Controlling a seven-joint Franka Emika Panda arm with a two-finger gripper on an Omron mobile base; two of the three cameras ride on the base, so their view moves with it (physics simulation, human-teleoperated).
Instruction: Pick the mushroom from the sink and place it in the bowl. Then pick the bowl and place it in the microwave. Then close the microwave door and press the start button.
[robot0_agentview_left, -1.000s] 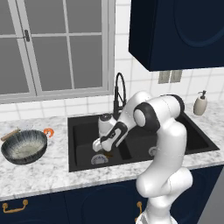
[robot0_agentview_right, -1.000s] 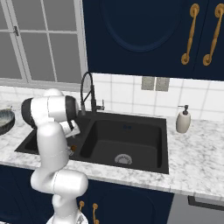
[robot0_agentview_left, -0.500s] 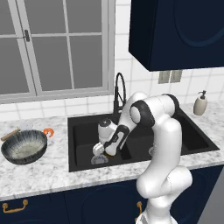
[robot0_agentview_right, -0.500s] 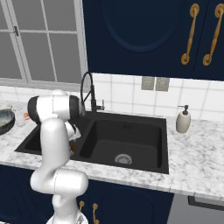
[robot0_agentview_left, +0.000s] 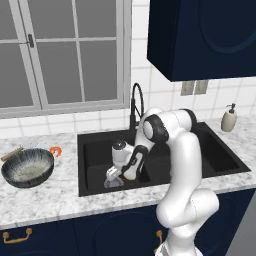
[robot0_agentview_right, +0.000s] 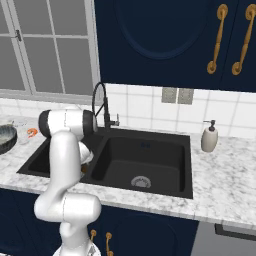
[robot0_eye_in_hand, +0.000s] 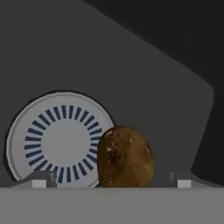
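Observation:
My gripper (robot0_agentview_left: 114, 176) reaches down into the left basin of the black sink (robot0_agentview_left: 205, 150), just above the silver drain (robot0_eye_in_hand: 61, 138). The jaws stand open. Between the two fingertips (robot0_eye_in_hand: 39, 179) sits the mushroom (robot0_eye_in_hand: 124, 156), a small brown lump on the basin floor beside the drain; the fingers do not press on it. In the left base view the mushroom (robot0_agentview_left: 111, 173) shows as a pale brown spot at the hand's tip. The bowl (robot0_agentview_left: 27, 167), dark blue-grey outside and pale inside, stands on the marble counter left of the sink, and its rim shows in the right base view (robot0_agentview_right: 5, 137).
A tall black gooseneck faucet (robot0_agentview_left: 135, 102) rises behind the sink's divider, close to my forearm. A soap dispenser (robot0_agentview_left: 229, 118) stands on the counter at the right. A small orange thing (robot0_agentview_left: 55, 150) lies beside the bowl. Navy cabinets hang above, and a window is at the back left.
The hand has gone lower inside the left basin, down to the drain. The jaws stayed open. Bowl and dispenser have not moved.

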